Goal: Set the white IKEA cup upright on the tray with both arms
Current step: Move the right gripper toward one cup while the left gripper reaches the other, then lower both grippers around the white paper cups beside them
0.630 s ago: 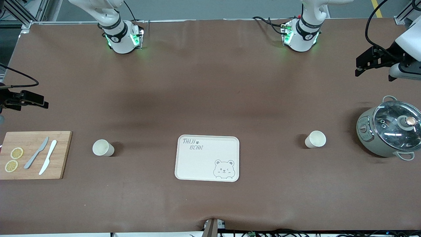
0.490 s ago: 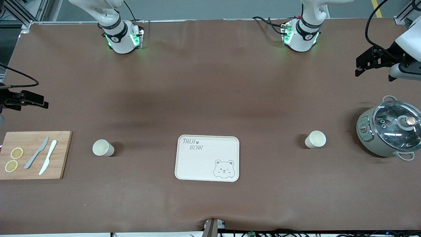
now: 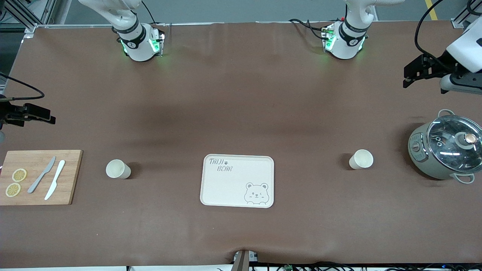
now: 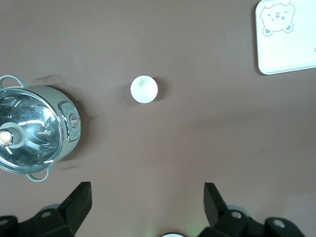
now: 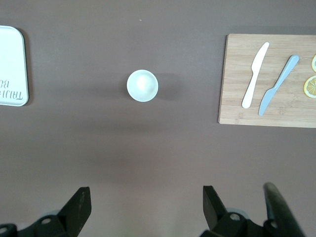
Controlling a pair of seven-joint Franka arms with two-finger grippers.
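Two white cups stand upright on the brown table. One cup (image 3: 118, 169) is toward the right arm's end and shows in the right wrist view (image 5: 142, 85). The other cup (image 3: 361, 159) is toward the left arm's end and shows in the left wrist view (image 4: 144, 89). The cream bear tray (image 3: 229, 184) lies between them, with nothing on it. My left gripper (image 3: 407, 79) hangs open and empty over bare table beside the pot (image 4: 146, 197). My right gripper (image 3: 51, 119) hangs open and empty over bare table beside the cutting board.
A grey pot with a glass lid (image 3: 446, 149) stands at the left arm's end, beside its cup. A wooden cutting board (image 3: 69, 177) at the right arm's end holds two knives (image 3: 51, 179) and lemon slices (image 3: 16, 182). The tray's edges show in both wrist views (image 4: 284, 54) (image 5: 10, 49).
My left gripper has come down slightly. The right arm, cups and tray have not moved.
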